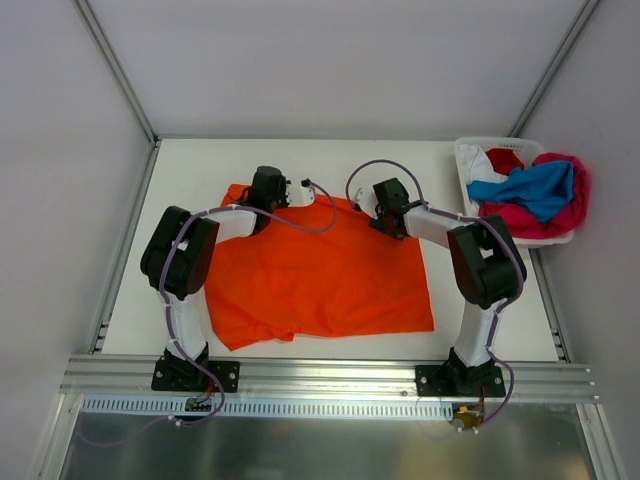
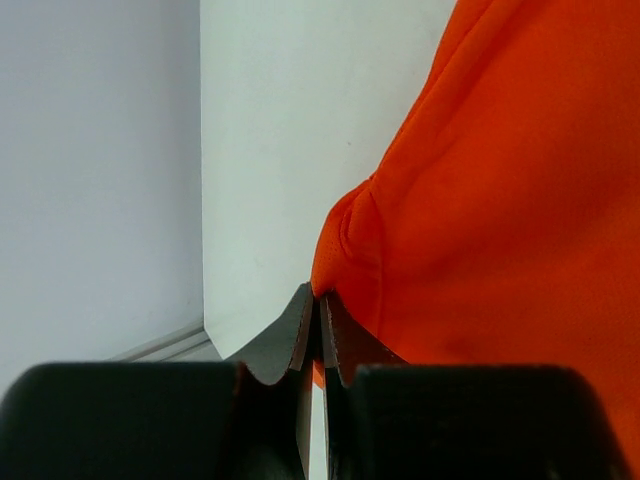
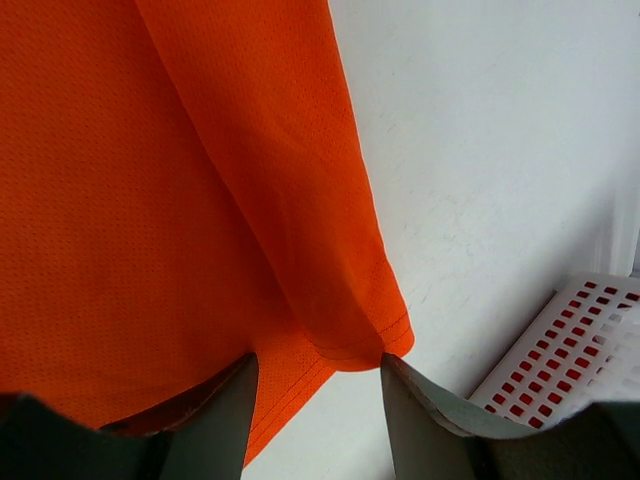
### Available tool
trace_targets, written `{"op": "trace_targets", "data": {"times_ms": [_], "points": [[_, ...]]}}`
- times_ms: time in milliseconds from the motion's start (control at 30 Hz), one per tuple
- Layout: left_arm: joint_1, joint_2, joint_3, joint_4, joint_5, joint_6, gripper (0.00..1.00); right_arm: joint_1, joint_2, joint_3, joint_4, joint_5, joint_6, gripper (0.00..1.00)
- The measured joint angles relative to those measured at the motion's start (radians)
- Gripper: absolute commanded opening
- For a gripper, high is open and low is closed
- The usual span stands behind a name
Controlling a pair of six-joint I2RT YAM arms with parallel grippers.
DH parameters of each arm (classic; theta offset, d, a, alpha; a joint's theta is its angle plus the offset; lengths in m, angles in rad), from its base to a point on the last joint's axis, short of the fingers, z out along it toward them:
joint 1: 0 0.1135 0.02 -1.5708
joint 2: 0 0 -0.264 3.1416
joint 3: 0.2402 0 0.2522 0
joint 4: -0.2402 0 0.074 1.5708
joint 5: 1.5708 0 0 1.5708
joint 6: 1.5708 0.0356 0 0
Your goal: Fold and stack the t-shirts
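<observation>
Pinches the far-left corner of the orange shirt [image 1: 320, 275], spread flat mid-table [image 1: 200, 165], with the left gripper [image 2: 320, 300] pressed together on the cloth. Straddles the sleeve hem at the shirt's far-right corner with the right gripper [image 3: 318, 365], fingers spread apart. Has the other shirts [image 1: 535, 190] heaped in the basket [image 1: 465, 165] at the table's far right corner.

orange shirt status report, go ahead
Left gripper shut on orange t-shirt edge. Right gripper open astride its hem. Shirt spread flat, unfolded. Other t-shirts heaped in basket, far right.
</observation>
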Motion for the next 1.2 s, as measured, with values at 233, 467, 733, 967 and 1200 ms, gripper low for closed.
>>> {"op": "trace_targets", "data": {"times_ms": [233,467,733,967,1200], "points": [[0.000,-0.008,0.000,-0.004,-0.008,0.001,0.00,0.018,0.006,-0.002,0.039,0.005,-0.030,0.50],[0.000,-0.008,0.000,-0.005,-0.009,0.001,0.00,0.019,0.055,0.008,0.087,0.041,-0.066,0.21],[0.000,-0.008,-0.010,-0.005,-0.009,0.001,0.00,0.019,0.096,0.027,0.111,0.082,-0.093,0.16],[0.000,-0.011,-0.019,-0.005,-0.010,0.000,0.00,0.019,0.099,0.045,0.134,0.117,-0.104,0.50],[0.000,-0.011,-0.019,-0.005,-0.013,0.000,0.00,0.018,0.100,0.051,0.137,0.126,-0.106,0.50]]}}
